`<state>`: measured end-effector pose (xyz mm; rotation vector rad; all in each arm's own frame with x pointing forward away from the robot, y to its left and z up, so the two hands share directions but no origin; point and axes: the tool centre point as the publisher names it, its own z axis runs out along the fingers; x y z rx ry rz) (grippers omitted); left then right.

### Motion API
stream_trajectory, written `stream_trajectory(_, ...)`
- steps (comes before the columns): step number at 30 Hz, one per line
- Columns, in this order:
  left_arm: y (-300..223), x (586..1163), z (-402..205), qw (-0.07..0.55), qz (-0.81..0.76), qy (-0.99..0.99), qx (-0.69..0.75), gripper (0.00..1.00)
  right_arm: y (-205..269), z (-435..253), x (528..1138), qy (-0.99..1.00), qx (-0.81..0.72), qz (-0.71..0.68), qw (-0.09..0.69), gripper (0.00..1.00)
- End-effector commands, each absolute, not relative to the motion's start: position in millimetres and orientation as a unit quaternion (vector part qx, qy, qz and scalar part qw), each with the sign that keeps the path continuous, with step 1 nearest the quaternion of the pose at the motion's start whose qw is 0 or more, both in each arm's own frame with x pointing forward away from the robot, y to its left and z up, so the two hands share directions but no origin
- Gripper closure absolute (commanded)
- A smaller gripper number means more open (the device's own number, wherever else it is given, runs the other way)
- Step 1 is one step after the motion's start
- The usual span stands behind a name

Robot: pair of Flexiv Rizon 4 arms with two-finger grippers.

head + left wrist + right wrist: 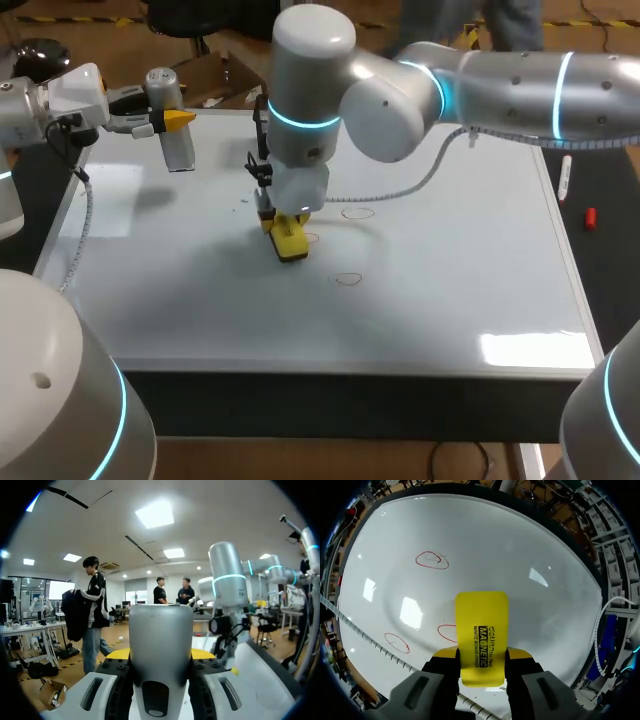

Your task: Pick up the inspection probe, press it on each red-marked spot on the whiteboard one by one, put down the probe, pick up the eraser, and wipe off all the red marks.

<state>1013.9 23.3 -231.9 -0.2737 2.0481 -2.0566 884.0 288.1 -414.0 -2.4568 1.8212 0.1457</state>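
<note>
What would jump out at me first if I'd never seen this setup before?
Probably the bright yellow rectangular whiteboard eraser, gripped by the right claw low over the middle of the glossy white whiteboard, beside hand-drawn red circles. Next, the silver-grey cylindrical probe held up in the left claw above the board's far left corner.

Robotics lab: the left arm (60,105) and right arm (520,80), both grey-and-white machines banded with glowing cyan rings, one trailing a spiral-wrapped cable (415,185), reach over a bench (350,405) topped by a flat whiteboard (450,280) marked with red circles (432,560).
</note>
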Motion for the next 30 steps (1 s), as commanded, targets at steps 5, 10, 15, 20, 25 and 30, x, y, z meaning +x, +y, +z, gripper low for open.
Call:
stream_trajectory(5,23,1012,-231,0.116,-0.701,0.698,-0.094,1.0,290,-424,886,0.591,-0.804,0.052,0.033,1.0)
stream_trajectory(10,23,1012,-231,0.116,-0.701,0.698,-0.094,1.0,286,-430,888,0.589,-0.806,0.05,0.024,1.0)
stream_trajectory(15,23,1012,-231,0.116,-0.701,0.698,-0.094,1.0,279,-436,891,0.59,-0.806,0.047,0.014,1.0)
stream_trajectory(20,23,1012,-231,0.116,-0.701,0.698,-0.094,1.0,272,-442,892,0.592,-0.804,0.047,0.007,1.0)
stream_trajectory(25,23,1012,-231,0.116,-0.701,0.698,-0.094,1.0,263,-447,893,0.599,-0.799,0.046,-0.001,1.0)
stream_trajectory(30,23,1012,-231,0.116,-0.701,0.698,-0.094,1.0,252,-452,892,0.605,-0.795,0.043,-0.01,1.0)
